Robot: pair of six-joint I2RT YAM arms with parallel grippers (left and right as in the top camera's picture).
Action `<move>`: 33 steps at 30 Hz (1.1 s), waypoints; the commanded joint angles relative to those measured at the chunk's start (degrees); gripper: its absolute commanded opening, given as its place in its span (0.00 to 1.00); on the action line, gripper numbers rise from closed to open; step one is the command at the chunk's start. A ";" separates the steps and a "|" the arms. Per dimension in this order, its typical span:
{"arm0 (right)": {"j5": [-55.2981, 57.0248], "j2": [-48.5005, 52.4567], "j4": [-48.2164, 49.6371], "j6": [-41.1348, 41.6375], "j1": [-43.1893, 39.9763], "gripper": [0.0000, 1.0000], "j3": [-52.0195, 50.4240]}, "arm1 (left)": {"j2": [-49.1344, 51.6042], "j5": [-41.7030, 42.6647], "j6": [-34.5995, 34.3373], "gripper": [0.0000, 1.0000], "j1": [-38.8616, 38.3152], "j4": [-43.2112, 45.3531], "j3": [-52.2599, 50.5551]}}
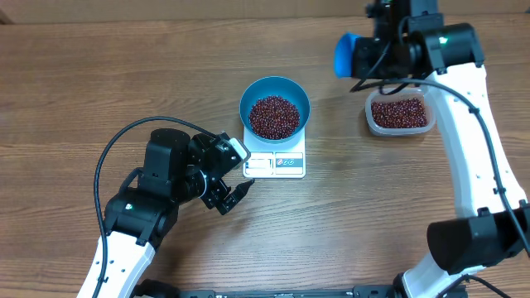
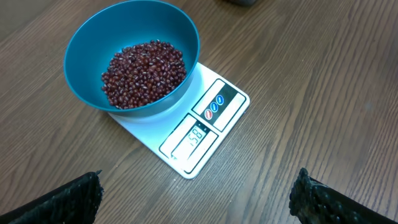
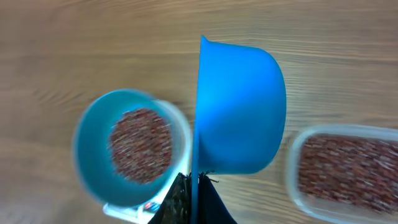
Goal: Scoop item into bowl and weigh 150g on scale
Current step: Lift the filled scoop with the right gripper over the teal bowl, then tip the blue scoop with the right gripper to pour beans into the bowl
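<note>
Round bright-blue plastic bowl (image 1: 248, 98) of small red-brown beans (image 1: 274, 116): on flat white square scale (image 1: 273, 164). Right gripper (image 3: 194, 199): pinching small blue plastic scoop (image 1: 345, 55), aloft. Left gripper (image 2: 196, 196): spread, empty, near scale. Risk: overshoot from further scooping.

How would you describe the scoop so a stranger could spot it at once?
Find the central white scale with the bowl of beans on it. Beyond it to the right, the right fingers grip the scoop. Unlike the teal bowl, it is smaller, brighter blue, and held on edge in the air.
</note>
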 commanded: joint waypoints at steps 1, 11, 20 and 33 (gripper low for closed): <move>-2.82 -2.01 0.31 -3.04 4.31 0.04 1.62 | 0.09 1.05 -0.17 0.99 0.55 0.17 -0.28; 3.19 -1.99 -0.74 -2.01 12.22 0.04 1.22 | 0.09 1.03 -0.17 1.00 0.55 0.17 -0.28; 3.39 -1.84 1.68 0.26 13.81 0.04 -6.82 | 0.09 1.05 -0.17 1.00 0.55 0.17 -0.28; 2.99 -1.68 5.07 0.57 18.21 0.04 -9.35 | 0.09 1.05 -0.17 1.00 0.55 0.17 -0.28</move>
